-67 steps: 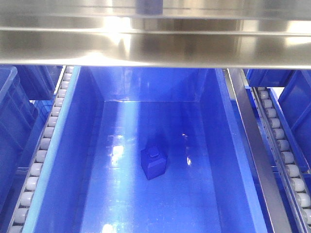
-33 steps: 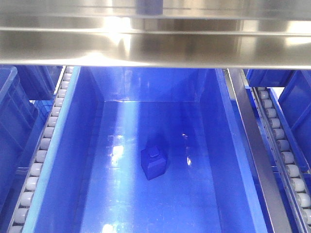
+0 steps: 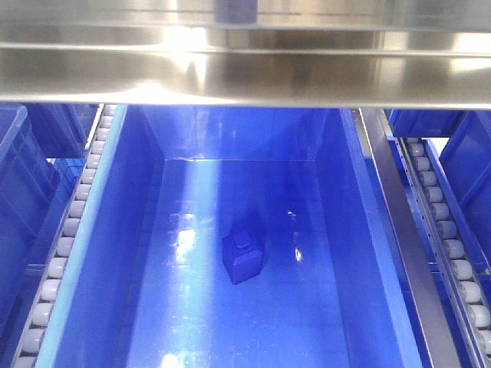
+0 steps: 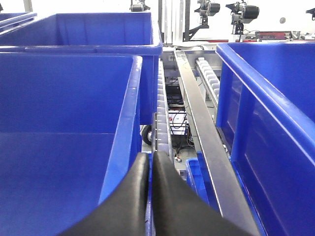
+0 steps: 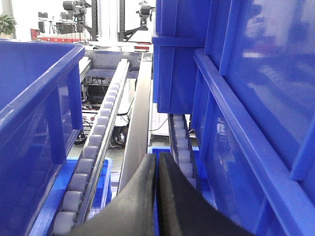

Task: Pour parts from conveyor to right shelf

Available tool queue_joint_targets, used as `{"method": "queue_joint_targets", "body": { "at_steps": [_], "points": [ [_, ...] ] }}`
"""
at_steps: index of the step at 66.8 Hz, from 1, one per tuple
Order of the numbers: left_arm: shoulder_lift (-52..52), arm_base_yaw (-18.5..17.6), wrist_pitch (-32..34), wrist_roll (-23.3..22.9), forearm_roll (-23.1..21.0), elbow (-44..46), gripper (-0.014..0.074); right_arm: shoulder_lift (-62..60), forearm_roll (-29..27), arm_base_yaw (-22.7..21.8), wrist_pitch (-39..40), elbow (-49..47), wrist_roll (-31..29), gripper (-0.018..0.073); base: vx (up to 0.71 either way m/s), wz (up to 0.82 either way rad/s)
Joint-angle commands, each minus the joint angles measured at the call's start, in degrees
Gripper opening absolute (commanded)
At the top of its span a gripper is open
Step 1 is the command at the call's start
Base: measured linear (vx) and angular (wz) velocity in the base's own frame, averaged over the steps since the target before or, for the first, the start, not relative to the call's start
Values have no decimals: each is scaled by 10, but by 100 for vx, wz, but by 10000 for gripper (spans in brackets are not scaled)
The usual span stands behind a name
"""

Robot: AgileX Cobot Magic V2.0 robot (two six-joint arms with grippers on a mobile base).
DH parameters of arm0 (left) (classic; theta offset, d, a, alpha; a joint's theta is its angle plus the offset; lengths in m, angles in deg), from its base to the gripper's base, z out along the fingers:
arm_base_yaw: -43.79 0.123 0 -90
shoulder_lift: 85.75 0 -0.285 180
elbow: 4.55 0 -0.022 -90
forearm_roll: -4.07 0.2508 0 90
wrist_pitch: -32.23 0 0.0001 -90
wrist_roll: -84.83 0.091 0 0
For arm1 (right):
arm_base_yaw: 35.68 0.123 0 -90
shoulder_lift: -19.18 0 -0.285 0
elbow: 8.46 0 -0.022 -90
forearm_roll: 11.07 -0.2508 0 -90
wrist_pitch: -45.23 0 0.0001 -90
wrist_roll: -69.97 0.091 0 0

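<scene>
In the front view, a rail of small white rollers (image 3: 70, 230) runs down the left side, each roller a smooth, dull cylinder; a further blue bin (image 3: 19, 199) is cut off at the left edge. In the middle sits a large deep blue bin (image 3: 100, 253) of glossy plastic, its floor streaked with pale glare. The blue part (image 3: 244, 257) lies on that floor near the centre, a boxy block with bevelled upper edges and a short round knob on top, its colour so close to the bin's that its outline is hard to pick out. Above, a broad brushed-steel beam (image 3: 245, 73) of the right shelf (image 3: 399, 230) hides the bin's far rim. To the right a flat steel strip and a second roller rail (image 3: 449, 238) slant down, with more blue plastic cut off at the edge.

In the left wrist view, the left gripper (image 4: 151, 162) shows two smooth black fingers pressed together with nothing between them, above a gap between ribbed blue bin walls and a steel rail (image 4: 197, 113). In the right wrist view, the right gripper (image 5: 157, 164) is likewise closed and empty, its matte black fingers meeting over a steel channel flanked by grey-white rollers (image 5: 98, 132). Stacked bins fill the right side, their tops out of frame. Roller conveyor rails appear in every view.
</scene>
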Motion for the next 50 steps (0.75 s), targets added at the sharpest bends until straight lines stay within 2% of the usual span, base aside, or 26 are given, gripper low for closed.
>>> {"method": "queue_joint_targets", "body": {
  "at_steps": [1, 50],
  "points": [
    [-3, -3, 41, -4, -4, 11, -6, -7, 0, -5, 40, 5, 0, -9, 0, 0],
    [-3, -3, 41, -4, -4, 11, -6, -7, 0, -5, 40, 5, 0, -9, 0, 0]
  ]
}}
